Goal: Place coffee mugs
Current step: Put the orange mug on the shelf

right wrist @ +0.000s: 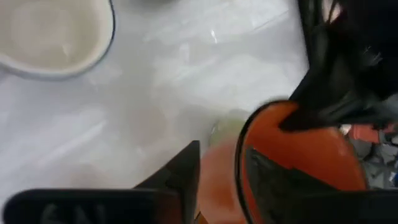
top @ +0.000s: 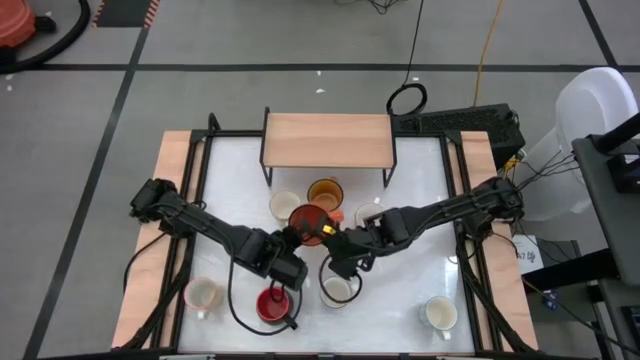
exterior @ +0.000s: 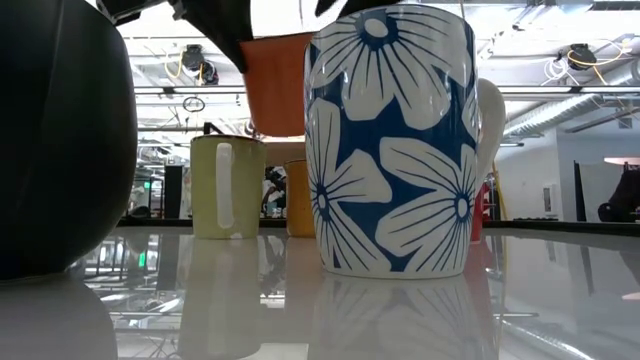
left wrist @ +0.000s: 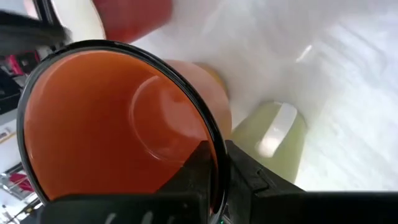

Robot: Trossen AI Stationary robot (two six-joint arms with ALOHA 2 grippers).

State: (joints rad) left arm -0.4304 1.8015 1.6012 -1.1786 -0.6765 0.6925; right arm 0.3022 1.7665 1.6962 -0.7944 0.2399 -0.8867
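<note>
Both arms meet at the middle of the table over one orange mug [top: 310, 222], which hangs above the white tabletop [top: 420, 200] rather than standing on it. The left gripper [top: 291, 238] pinches the mug's dark-edged rim, one finger [left wrist: 205, 171] inside the cup and one outside, as the left wrist view shows. The right gripper [top: 340, 243] comes in from the opposite side; its fingers also straddle the rim, one finger [right wrist: 183, 171] outside the wall, though whether they are closing or opening cannot be told. The mug therefore lies between the two grippers, touching the left and at least just beside the right, its mouth tilted toward the left wrist camera so that its axis leans away from upright. The mug is glossy orange inside and out, with a thin dark lip. Just beyond it stand an amber-yellow mug [top: 325, 191] and a cream mug [top: 285, 206], in front of the wooden shelf [top: 327, 138]. In the low view a blue-flowered mug [exterior: 392, 140] stands near the camera.
</note>
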